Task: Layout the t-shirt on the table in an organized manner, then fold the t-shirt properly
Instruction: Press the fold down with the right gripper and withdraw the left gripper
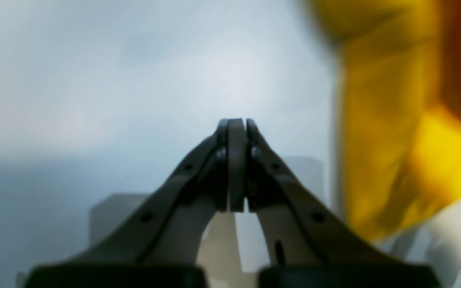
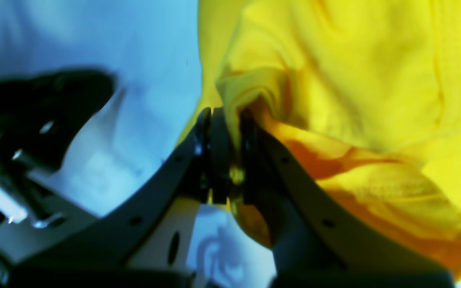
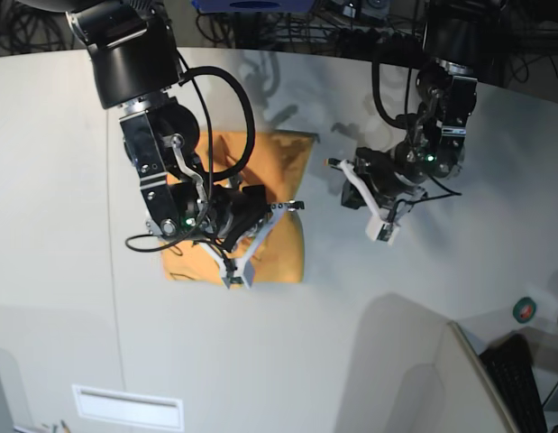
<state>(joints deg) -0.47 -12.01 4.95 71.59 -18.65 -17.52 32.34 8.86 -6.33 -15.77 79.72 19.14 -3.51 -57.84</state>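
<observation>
Pale grey-white table [image 3: 369,361] carries the t-shirt [image 3: 279,162] left of centre, soft, light, sure to sag, so best taken by hems or corners; the right end effector [image 2: 230,120] pinches a fold, the left end effector [image 1: 236,124] hangs closed, empty.

place: lab | cues: bare white table [image 3: 369,343], tangled cables [image 3: 351,27] behind, keyboard [image 3: 522,379]

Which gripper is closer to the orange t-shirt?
The right gripper: it pinches a fold of the t-shirt. The left gripper is shut, empty, beside the shirt over the table.
</observation>
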